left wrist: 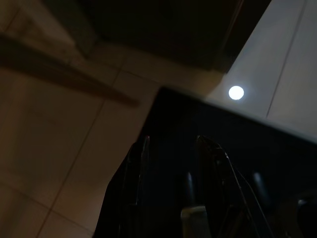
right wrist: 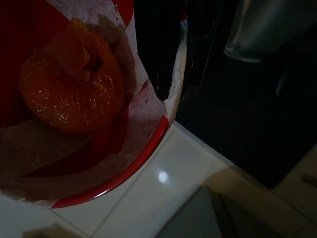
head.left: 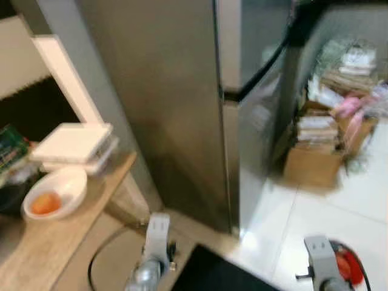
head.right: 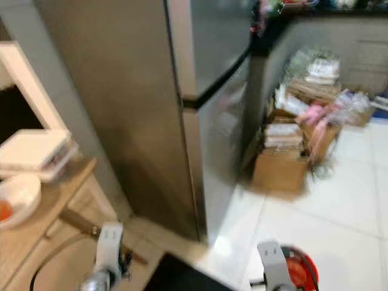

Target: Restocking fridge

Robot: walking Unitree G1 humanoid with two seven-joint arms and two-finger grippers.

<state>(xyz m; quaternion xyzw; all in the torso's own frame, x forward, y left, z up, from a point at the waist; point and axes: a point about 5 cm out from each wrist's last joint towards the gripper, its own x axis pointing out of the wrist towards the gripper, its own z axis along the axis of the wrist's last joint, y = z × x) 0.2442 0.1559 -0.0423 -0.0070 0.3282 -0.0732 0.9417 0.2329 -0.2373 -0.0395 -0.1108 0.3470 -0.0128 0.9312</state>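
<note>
The steel fridge (head.left: 182,109) stands straight ahead with both doors shut. At the end of my right arm (head.left: 322,259), low over the white floor tiles, is a red bowl (head.left: 350,268). It is covered with clear film and holds an orange-red fruit (right wrist: 69,94); the bowl sits close against the right wrist camera. My left arm (head.left: 154,248) hangs low in front of the fridge. The left gripper (left wrist: 173,168) is open, with nothing between its fingers, above a dark mat (head.left: 212,273).
To my left a wooden counter (head.left: 54,242) holds a white bowl (head.left: 54,194) with something orange and stacked white containers (head.left: 73,145). A black cable (head.left: 100,254) loops out from my left arm. Cardboard boxes (head.left: 315,160) with papers and bags stand right of the fridge.
</note>
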